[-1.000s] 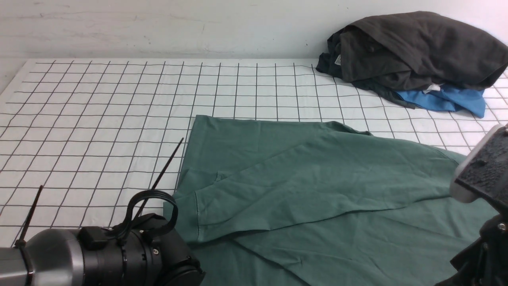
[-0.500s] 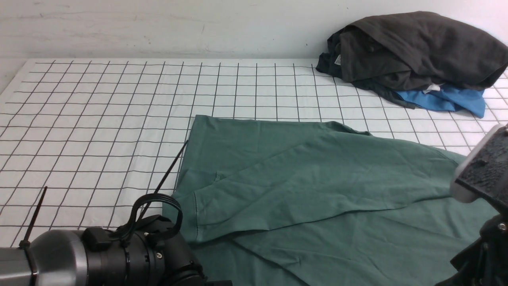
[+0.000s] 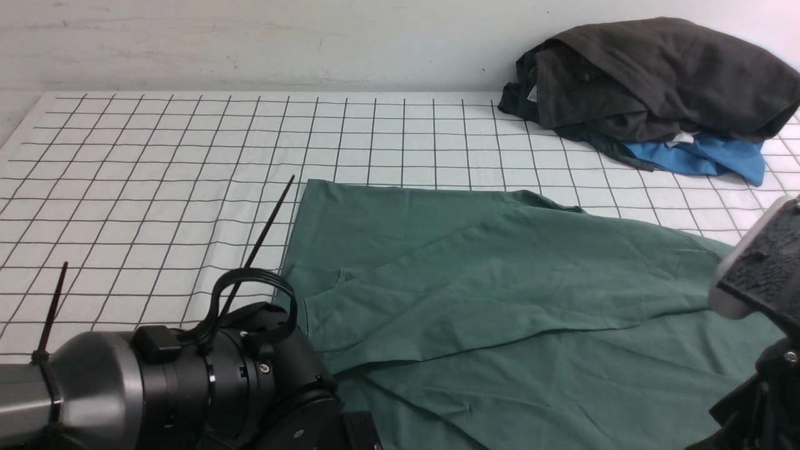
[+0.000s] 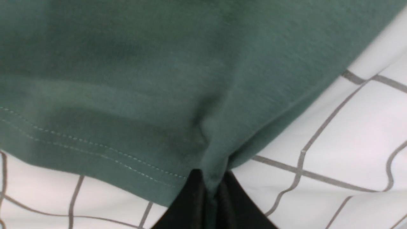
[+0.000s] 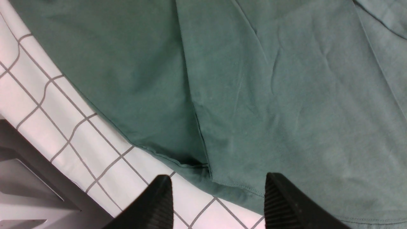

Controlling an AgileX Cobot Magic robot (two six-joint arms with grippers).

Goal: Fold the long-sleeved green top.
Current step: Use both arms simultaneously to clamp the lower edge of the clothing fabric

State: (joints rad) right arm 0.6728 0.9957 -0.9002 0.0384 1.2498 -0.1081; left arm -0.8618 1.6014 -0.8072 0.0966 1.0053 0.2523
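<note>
Mostly, the bench (image 3: pixel 125 187) is covered by a white cloth (image 3: pixel 406 125) printed with thin dark grid lines, and the lines bend a little where the cloth does not lie quite flat. Behind the far edge stands a pale wall (image 3: pixel 250 44) with some faint marks and scratches. At the far right corner a heap of dark grey garments (image 3: pixel 656 75) rests on the cloth, and a bright blue garment (image 3: pixel 706 159) shows under its near side. The green long-sleeved top (image 3: pixel 500 281) lies spread over the near middle and near right part of the bench, with soft creases and one layer lying over another. The left hand (image 4: pixel 210 187) is closed tight on the top's near left edge, beside a stitched hem. The right hand (image 5: pixel 217 181) hangs partly open above the top's edge and holds nothing.
</note>
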